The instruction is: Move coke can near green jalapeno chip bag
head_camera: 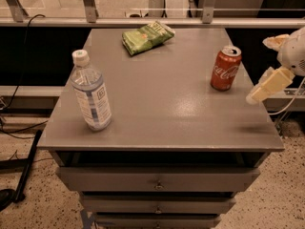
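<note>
Gripper (259, 70) hangs off the table's (162, 118) right edge, just right of the can (226, 68), not touching it. Fingers (269, 84) are spread, holding nothing. Can stands upright near the right edge, mid-depth. Bag (147, 36) lies flat at the back centre, well apart from the can. Bottle (90, 92) stands upright near the left front, white cap on. Drawers (157, 180) sit below the top. Cables run on the floor at left.
</note>
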Controlling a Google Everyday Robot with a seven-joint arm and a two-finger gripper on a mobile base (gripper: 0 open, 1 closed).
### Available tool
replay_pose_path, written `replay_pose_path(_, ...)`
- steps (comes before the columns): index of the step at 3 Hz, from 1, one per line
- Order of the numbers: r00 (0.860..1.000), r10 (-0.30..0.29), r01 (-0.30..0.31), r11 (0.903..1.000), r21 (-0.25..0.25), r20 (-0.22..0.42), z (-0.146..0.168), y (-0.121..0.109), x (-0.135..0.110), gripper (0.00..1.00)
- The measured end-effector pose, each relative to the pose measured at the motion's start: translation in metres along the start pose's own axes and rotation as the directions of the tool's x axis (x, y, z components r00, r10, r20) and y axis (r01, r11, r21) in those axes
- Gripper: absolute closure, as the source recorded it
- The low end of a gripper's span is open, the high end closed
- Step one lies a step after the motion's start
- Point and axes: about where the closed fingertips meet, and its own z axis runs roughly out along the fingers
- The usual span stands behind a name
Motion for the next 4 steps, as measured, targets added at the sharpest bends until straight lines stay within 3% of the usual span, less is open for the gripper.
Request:
replay_pose_path(1, 0.994, 0.019, -0.020, 0.9998, 0.004, 0.110, 0.023, -0.012, -0.001, 0.00)
replay_pose_path(3, 0.954, 0.093, -0.091, 0.9957, -0.018, 0.286, 0.062, -0.029, -0.008, 0.00)
replay_pose_path(4, 0.935, 0.134, -0.125, 0.9910, -0.048, 0.328, 0.078, -0.027, -0.019, 0.15)
